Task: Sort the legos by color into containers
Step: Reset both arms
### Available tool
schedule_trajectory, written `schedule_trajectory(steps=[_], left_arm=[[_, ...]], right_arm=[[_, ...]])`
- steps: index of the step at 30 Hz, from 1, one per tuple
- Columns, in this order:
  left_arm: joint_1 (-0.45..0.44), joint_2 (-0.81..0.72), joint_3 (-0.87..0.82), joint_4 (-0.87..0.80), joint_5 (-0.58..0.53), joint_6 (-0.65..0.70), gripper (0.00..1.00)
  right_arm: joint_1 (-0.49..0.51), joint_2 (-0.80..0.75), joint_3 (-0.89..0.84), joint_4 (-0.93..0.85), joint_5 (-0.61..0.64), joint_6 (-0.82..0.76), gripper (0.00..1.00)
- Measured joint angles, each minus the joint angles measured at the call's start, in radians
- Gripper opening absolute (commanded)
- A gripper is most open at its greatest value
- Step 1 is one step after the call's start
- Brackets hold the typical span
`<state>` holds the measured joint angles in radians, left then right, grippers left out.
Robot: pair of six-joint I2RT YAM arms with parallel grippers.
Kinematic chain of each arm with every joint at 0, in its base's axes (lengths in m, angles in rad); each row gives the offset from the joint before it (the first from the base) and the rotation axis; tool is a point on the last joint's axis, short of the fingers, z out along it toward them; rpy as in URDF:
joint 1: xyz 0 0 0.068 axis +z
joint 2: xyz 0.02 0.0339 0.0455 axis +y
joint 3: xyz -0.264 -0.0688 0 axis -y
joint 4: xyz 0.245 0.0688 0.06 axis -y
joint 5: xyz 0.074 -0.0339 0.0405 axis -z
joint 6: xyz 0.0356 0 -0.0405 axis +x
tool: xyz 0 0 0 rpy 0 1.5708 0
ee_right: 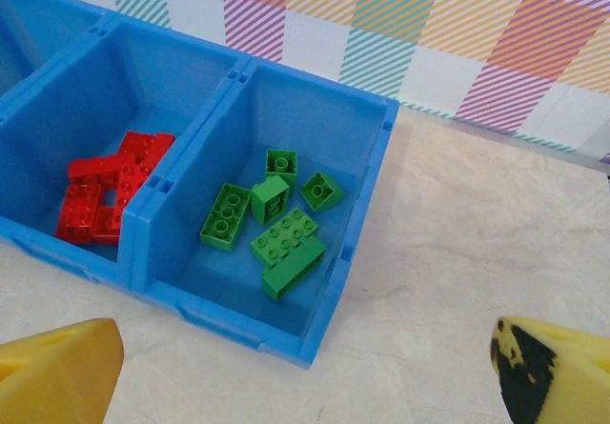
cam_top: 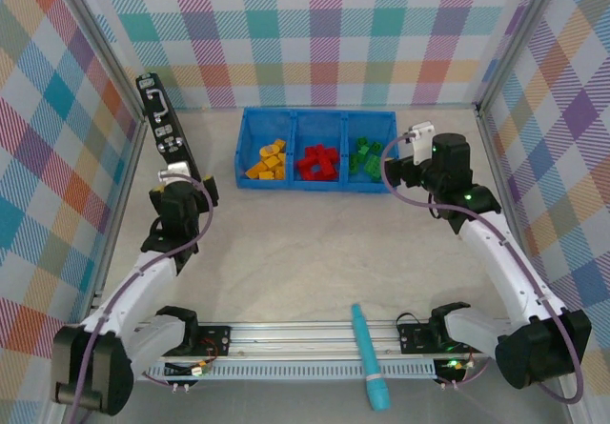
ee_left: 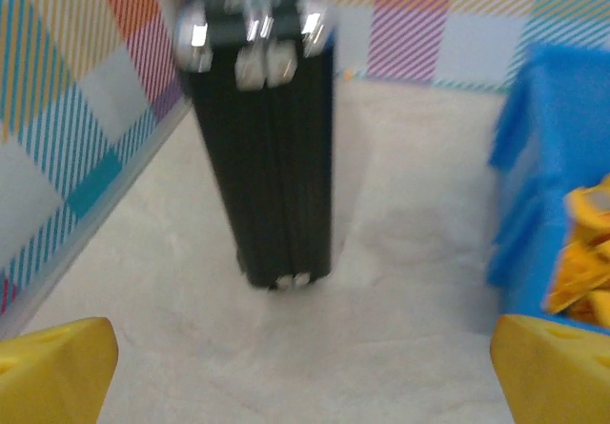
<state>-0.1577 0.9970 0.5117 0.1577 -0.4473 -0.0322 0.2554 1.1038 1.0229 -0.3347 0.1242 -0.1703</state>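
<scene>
One pale desk (cam_top: 315, 262) carries everything, and at its far side sits the long blue tray (cam_top: 315, 185), its three compartments side by side so each colour gets its own well. Left of it the black rectangular device (cam_top: 167, 129) stands upright near the left wall, out of the working area, and the teal pen-like tool (cam_top: 370, 357) rests at the near edge across the rail. My left gripper (ee_left: 305, 376) hangs near the tray's left end, spread wide with nothing between its fingers. My right gripper (ee_right: 305, 386) hovers by the right end, likewise released and empty. In the left compartment lie the orange-yellow legos (cam_top: 267, 163), in the middle the red legos (cam_top: 317, 163), on the right the green legos (cam_top: 364, 156). Every brick I can see lies with its own colour, so I judge the sort finished.
</scene>
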Motion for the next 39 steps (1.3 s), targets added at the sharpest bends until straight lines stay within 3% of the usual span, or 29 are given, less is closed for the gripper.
schedule_trajectory(steps=[6,12,17,23,32,39], left_arm=[[0.104,0.188,-0.119,0.247,0.083,-0.031,1.00],[0.132,0.383,-0.122,0.442,0.146,-0.058,1.00],[0.134,0.460,-0.130,0.547,0.186,-0.061,1.00],[0.108,0.561,-0.117,0.652,0.260,-0.003,1.00],[0.080,0.586,-0.114,0.658,0.299,0.043,1.00],[0.080,0.586,-0.114,0.658,0.301,0.049,1.00]], right_arm=[[0.000,0.001,0.000,0.005,0.023,0.001,0.99],[-0.001,-0.003,-0.023,0.020,0.033,0.017,0.99],[-0.003,-0.036,-0.094,0.063,0.032,0.055,0.99],[-0.034,-0.055,-0.312,0.270,0.029,0.141,0.99],[-0.043,0.105,-0.518,0.640,0.058,0.133,0.99],[-0.056,0.325,-0.649,0.962,0.077,0.064,0.99]])
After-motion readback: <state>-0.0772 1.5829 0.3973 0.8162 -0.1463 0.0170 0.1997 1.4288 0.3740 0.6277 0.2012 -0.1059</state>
